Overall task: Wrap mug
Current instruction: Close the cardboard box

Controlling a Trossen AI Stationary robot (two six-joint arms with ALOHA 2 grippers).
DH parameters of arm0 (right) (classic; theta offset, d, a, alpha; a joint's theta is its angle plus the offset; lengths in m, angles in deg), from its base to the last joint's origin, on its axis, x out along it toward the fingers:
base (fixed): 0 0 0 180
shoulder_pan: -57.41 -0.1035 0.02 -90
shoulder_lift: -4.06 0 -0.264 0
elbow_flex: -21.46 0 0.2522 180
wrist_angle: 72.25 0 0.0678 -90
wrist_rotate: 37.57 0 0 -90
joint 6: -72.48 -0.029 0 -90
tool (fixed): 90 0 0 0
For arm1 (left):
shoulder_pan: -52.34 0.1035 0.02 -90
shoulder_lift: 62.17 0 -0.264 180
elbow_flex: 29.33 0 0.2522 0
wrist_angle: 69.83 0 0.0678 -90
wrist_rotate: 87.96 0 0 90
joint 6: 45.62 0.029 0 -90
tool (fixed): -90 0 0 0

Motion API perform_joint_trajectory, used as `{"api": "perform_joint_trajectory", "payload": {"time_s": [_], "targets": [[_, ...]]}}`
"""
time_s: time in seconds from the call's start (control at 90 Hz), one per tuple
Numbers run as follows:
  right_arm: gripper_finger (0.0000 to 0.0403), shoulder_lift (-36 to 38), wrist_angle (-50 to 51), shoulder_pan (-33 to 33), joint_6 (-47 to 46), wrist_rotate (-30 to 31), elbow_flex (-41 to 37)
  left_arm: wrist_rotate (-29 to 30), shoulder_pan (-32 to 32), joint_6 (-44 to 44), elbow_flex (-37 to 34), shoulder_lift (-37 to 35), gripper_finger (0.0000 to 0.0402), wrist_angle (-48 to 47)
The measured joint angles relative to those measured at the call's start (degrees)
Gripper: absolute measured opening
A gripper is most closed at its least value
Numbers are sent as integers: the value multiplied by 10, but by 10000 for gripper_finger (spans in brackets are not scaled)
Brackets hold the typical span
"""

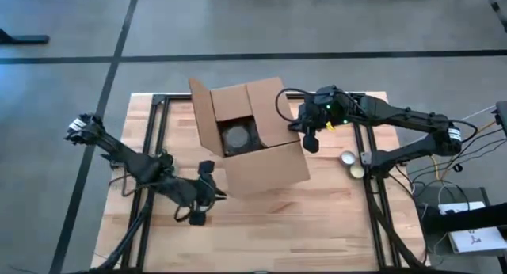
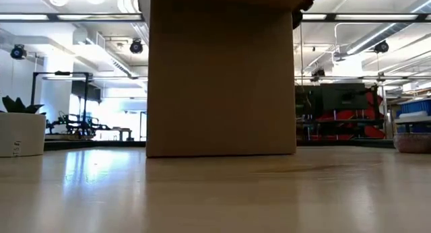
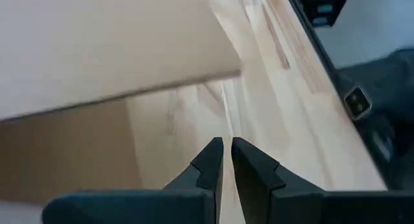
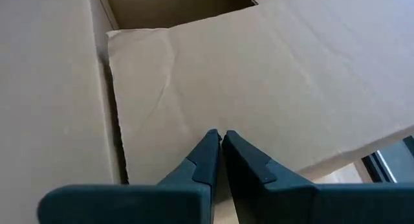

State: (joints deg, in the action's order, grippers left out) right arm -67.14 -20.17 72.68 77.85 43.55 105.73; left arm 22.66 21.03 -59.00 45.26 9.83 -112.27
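Right gripper [image 1: 310, 139], high view: we log it at the right flap of the open cardboard box [image 1: 265, 167], with a dark round item, possibly the mug [image 1: 237, 137], inside the box; the left gripper [image 1: 207, 179] waits by the box's left wall on the wooden table [image 1: 333, 218]. Low view: we see only the box's near wall. Wrist views: we note the left fingers [image 3: 210, 160] nearly closed on nothing beside the box, the right fingers [image 4: 208, 153] pressed together over the flap.
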Motion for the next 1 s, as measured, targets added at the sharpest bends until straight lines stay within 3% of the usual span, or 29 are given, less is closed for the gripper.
{"api": "perform_joint_trajectory", "payload": {"time_s": [0.078,0.267,0.5,0.8,1.0], "targets": [[14,-1,2,0,-12,0,4,2,6,24,-1,16,20,21],[14,2,16,-1,-12,1,34,88,8,106,0,30,20,130],[14,5,12,-1,-2,1,61,297,9,140,0,29,20,171],[14,-29,19,-7,7,-11,51,311,8,190,0,30,20,249],[14,-35,22,-10,22,-17,58,433,13,211,-1,30,20,291]]}}
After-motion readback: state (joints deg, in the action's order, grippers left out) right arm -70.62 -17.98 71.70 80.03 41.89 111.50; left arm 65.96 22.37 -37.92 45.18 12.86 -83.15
